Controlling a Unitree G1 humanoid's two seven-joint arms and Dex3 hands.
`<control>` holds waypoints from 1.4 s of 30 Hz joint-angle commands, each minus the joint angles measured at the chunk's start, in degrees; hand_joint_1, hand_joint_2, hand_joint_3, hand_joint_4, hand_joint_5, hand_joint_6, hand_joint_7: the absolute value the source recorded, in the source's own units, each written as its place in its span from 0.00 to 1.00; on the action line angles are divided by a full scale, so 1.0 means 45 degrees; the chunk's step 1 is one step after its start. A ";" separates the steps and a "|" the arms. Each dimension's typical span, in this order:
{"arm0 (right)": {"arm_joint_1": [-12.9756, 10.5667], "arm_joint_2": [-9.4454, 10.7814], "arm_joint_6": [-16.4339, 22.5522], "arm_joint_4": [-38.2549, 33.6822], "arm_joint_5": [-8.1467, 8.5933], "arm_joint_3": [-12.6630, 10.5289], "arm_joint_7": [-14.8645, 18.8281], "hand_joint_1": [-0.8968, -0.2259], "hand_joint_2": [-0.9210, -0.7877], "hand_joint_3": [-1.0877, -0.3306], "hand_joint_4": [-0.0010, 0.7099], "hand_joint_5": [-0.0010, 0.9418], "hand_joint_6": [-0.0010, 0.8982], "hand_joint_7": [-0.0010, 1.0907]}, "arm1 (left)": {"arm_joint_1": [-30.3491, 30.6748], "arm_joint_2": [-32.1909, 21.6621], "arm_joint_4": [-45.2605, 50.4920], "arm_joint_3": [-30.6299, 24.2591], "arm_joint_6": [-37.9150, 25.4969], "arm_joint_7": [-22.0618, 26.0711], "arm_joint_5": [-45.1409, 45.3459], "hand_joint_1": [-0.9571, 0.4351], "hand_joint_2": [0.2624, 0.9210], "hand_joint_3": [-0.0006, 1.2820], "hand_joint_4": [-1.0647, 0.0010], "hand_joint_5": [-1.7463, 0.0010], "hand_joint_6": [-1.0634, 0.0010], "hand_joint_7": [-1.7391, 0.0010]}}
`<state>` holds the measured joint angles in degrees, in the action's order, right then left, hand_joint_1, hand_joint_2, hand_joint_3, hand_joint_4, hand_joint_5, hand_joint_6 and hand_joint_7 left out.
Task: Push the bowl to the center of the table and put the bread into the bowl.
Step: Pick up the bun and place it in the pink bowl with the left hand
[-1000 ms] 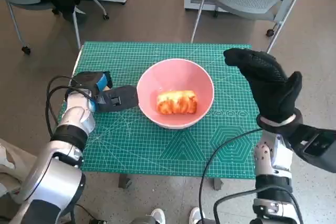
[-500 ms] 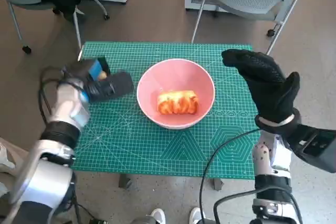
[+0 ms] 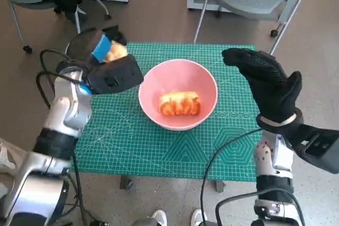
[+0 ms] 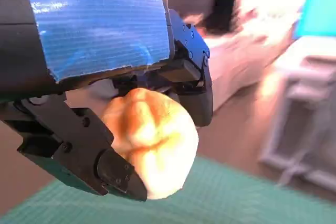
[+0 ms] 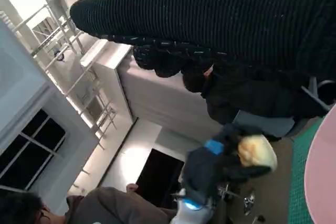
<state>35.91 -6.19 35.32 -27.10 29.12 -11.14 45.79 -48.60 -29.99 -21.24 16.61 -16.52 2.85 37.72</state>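
I count two breads, one in the bowl [image 3: 179, 103] and one in my left hand [image 3: 115, 51]; one pink bowl [image 3: 153, 80]; one green mat [image 3: 137, 141].

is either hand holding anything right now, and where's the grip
The left hand holds a bread roll, its fingers clamped on the roll's opposite sides. The right hand holds nothing.

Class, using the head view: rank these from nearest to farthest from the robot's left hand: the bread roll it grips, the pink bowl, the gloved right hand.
1. Bread roll, gripped in the left hand itself.
2. Pink bowl, mid-table, just right of that hand.
3. Right hand, raised to the right of the bowl.
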 commanded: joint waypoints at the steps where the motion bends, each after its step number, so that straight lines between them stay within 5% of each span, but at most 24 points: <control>1: -0.0026 0.0135 -0.0084 -0.0402 0.0131 0.0014 0.0312 0.32 0.00 0.36 0.10 0.00 0.00 0.25 | 0.0970 -0.0092 0.3670 -0.0637 0.0086 0.0360 -0.0071 0.69 0.98 0.02 0.27 0.43 0.36 0.33; 22: -0.0172 0.0118 -0.0055 -0.0328 0.0144 -0.0091 0.0346 0.32 0.00 0.36 0.10 0.00 0.00 0.25 | 0.1122 0.2160 0.3279 0.0338 0.1184 0.0365 -0.0152 0.69 1.00 0.03 0.27 0.39 0.40 0.32; 39: -0.0406 0.0058 -0.0145 -0.0060 0.0010 -0.0097 0.0075 0.29 0.00 0.38 0.10 0.00 0.00 0.26 | 0.0891 0.2732 0.1448 0.0344 0.2460 0.0584 -0.0339 0.69 1.00 0.04 0.31 0.37 0.42 0.31; 42: -0.0415 0.0051 -0.0126 -0.0067 -0.0023 -0.0094 0.0032 0.28 0.00 0.38 0.10 0.00 0.00 0.26 | 0.0960 0.2819 0.1472 0.0264 0.2306 0.1011 -0.0608 0.69 1.00 0.11 0.37 0.31 0.53 0.27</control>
<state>35.41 -6.00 35.36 -27.34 29.39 -11.45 46.36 -43.74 -17.94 -14.64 18.13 -5.68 5.84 36.27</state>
